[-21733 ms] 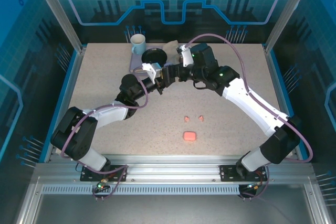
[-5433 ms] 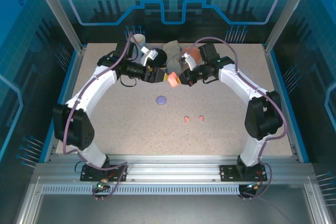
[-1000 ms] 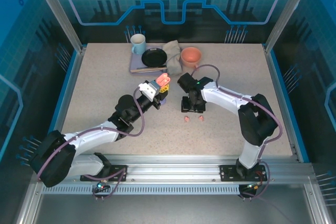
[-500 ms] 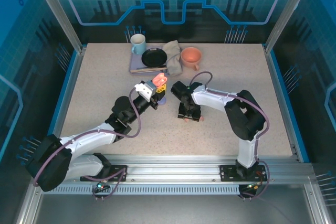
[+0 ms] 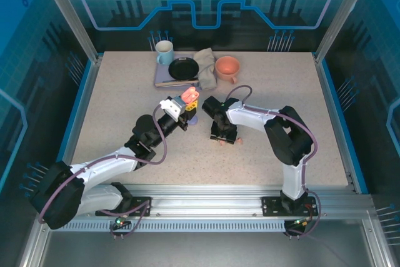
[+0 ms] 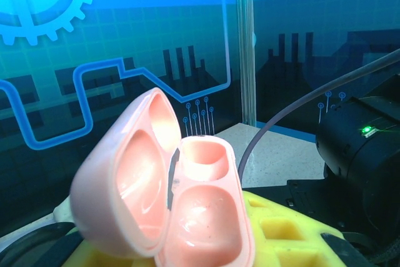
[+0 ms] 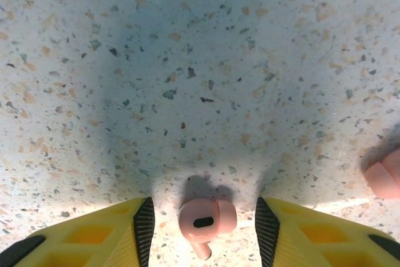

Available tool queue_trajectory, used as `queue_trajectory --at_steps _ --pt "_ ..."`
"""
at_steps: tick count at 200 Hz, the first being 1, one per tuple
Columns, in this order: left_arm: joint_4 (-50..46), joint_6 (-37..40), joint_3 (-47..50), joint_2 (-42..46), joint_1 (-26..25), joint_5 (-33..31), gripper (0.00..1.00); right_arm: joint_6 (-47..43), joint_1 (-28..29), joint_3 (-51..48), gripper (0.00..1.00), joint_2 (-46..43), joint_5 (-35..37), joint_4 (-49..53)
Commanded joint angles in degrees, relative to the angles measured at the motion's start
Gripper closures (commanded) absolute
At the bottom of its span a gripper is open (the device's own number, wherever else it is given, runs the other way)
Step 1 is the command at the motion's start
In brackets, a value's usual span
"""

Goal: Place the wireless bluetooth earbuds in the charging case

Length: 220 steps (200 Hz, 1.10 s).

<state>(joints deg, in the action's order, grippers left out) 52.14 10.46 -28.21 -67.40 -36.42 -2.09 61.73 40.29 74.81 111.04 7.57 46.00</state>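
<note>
Salmon-pink earbud [image 7: 206, 219] is lying on the counter [image 7: 187, 60], directly between the two fingers of the right end effector [image 7: 205, 226].
- Jaws are standing apart. A strip of bare counter is showing on each side of the earbud, so we are reading neither finger as touching it yet.
- Long axis: the stem is pointing back toward the wrist and the bulbous head is facing outward. The closing line is therefore running across the head, crosswise to the stem.
- Second pink earbud [image 7: 384, 178] is sitting off to the right, outside the right finger and clear of the closing path.
- Left end effector [image 5: 187, 105] is clamped on the pink charging case [image 6: 187, 211], holding it off the counter just to the left of the right arm. Its lid is hinged open and both wells are looking empty.
- We are judging the right arm to be the nearer one. Its coming move is turning on staying centred over the head while the fingers come together, because a squeeze landing on the stem could flick the earbud away.
</note>
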Motion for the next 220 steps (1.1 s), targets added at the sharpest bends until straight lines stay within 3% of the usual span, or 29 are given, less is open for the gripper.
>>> queue_trajectory --at_steps 1,220 --pt "0.6 -0.6 0.5 0.9 0.5 1.2 1.00 1.3 -0.6 0.3 0.53 1.1 1.5 -0.4" --pt "-1.1 -0.8 -0.9 0.7 0.6 1.9 1.00 3.3 -1.5 -5.7 0.63 -0.5 -1.6 -5.1"
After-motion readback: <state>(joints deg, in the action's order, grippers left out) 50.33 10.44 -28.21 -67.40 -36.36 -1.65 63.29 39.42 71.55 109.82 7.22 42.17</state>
